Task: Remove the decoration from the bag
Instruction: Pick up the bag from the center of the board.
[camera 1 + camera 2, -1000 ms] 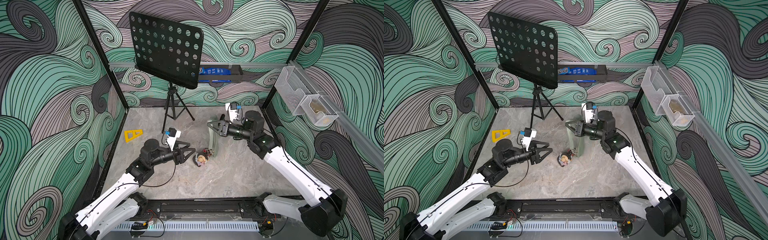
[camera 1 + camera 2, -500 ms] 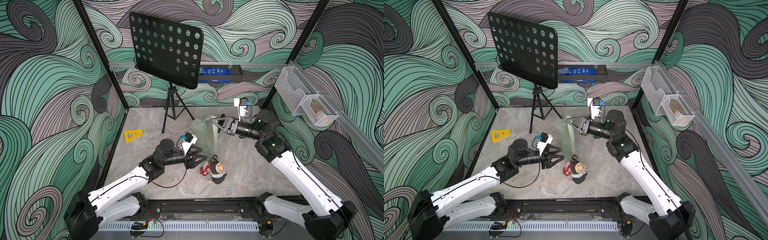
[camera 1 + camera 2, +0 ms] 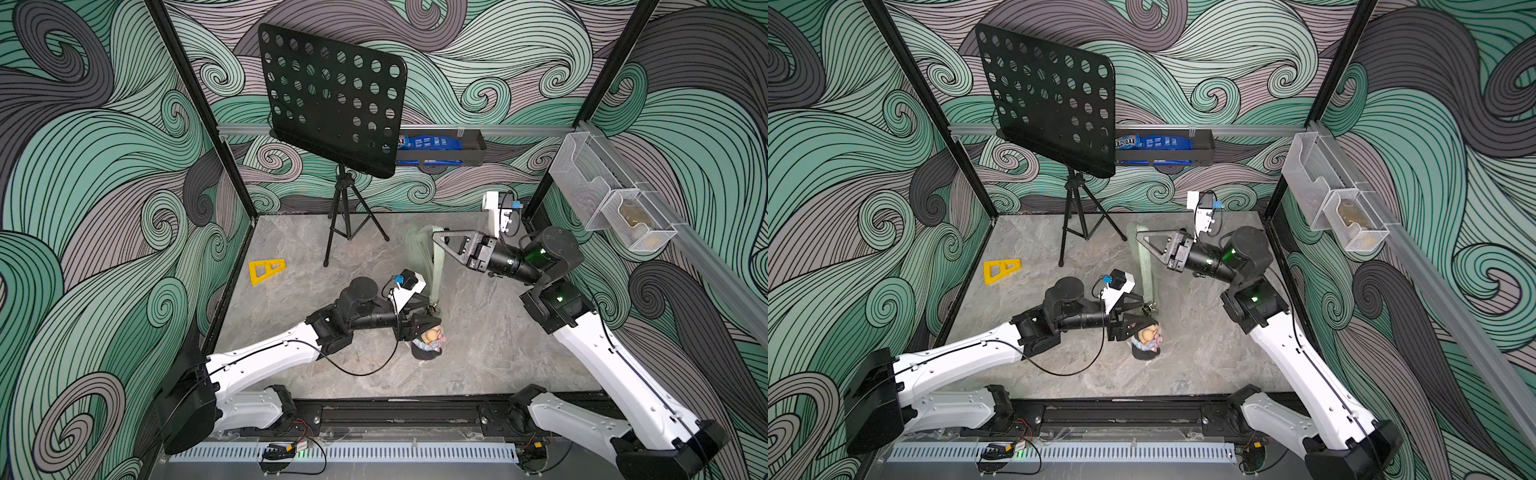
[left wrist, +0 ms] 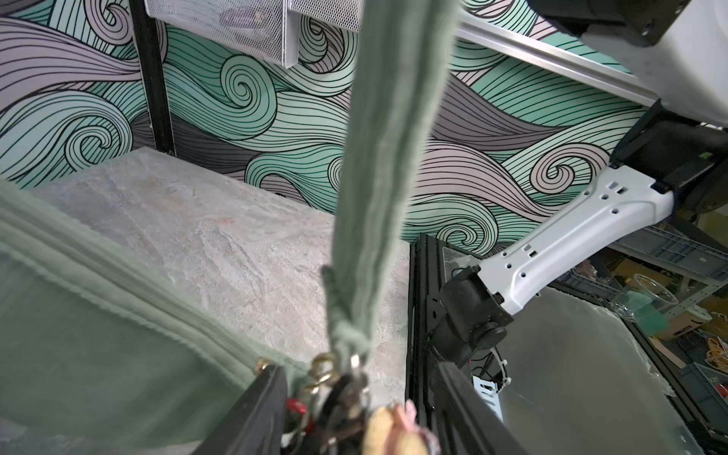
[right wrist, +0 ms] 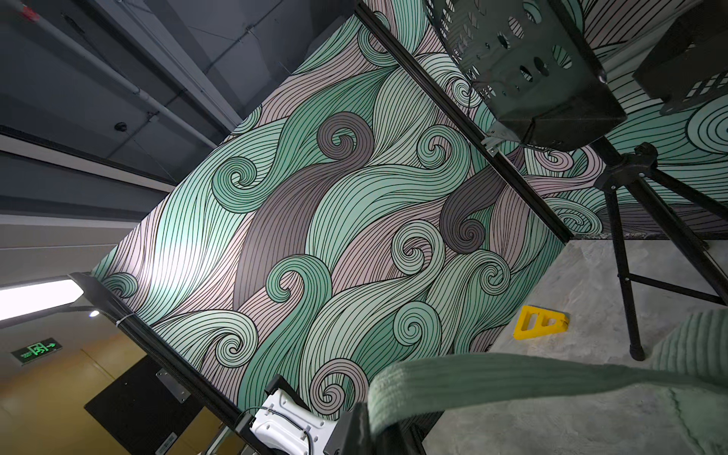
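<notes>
"Sage-green ribbed fabric: is that the bag (image 3: 415,245)? Where is it?"

"Yes. In both top views it hangs in the air from the right claw (image 3: 436,237). That claw is closed, with the strap (image 3: 438,270) looped over its tip and dropping straight below it. Whether the jaws pinch the fabric, I cannot tell."

"And the left claw (image 3: 428,311)?"

"Open, reaching in at the strap's lower end. The metal clasp (image 3: 432,308) sits between its jaws. The decoration (image 3: 430,337), a small doll figure, is just beyond the claw's tip, over the grey table (image 3: 498,353). A yellow triangle (image 3: 266,270) lies well apart from both claws."

"What does the left wrist view add?"

"The left claw (image 4: 354,417) shows two black jaws standing wide apart. Between them are the clasp (image 4: 327,366) and the pale top of the decoration (image 4: 390,429). The strap (image 4: 378,177) rises from the clasp, away from the claw. The body of the bag (image 4: 98,335) spreads beside one jaw."

"And the right wrist view?"

"The strap (image 5: 512,378) lies across the right claw (image 5: 354,433) and runs off to the body of the bag (image 5: 701,342)."
</notes>
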Available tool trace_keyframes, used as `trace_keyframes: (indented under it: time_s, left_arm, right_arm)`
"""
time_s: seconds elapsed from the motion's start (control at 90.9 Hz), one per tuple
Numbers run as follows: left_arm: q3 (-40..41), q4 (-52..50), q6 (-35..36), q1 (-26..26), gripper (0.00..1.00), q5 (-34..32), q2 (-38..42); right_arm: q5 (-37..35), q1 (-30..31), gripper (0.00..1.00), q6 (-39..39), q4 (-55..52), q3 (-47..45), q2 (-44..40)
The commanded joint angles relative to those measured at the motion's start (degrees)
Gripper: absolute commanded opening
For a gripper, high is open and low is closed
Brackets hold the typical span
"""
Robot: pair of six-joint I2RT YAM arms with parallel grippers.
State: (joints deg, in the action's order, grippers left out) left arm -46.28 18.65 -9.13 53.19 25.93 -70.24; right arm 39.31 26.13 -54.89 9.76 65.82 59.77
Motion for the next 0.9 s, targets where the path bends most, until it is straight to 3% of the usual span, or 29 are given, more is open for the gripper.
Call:
trace_keyframes:
  time_s: [0.0,0.033,0.143,0.352,0.572,0.693,0.891]
  left_arm:
    - [-2.81,4.01,1.22,0.25,0.62,0.14,-1.0]
    - [-3.04,4.37,1.13,0.25,0.62,-0.32,-1.37]
    - [-4.2,4.11,1.33,0.25,0.39,-1.52,-2.6]
    - [-3.99,5.28,0.84,0.25,0.2,-3.22,-2.6]
    - [-4.36,3.33,0.14,0.18,0.13,-3.06,-1.52]
    - [-4.58,2.04,-0.19,0.16,0.04,-2.2,-0.73]
    - [-6.21,-1.21,-1.24,0.16,0.03,-0.66,0.3]
  right_arm:
    - [-0.9,0.26,0.0,-0.33,2.68,0.64,-0.63]
    - [-0.95,0.32,0.0,-0.18,2.43,0.82,-0.55]
    - [-0.84,0.28,0.0,0.13,2.38,1.05,-0.56]
    - [-0.42,-0.91,0.0,1.92,0.29,1.95,-0.74]
    - [4.68,-11.27,0.0,0.23,2.38,-4.92,-4.82]
    - [9.29,-17.7,0.0,-3.39,6.88,-11.03,-7.15]
    - [15.21,-24.64,0.0,-3.43,9.27,-18.43,-9.67]
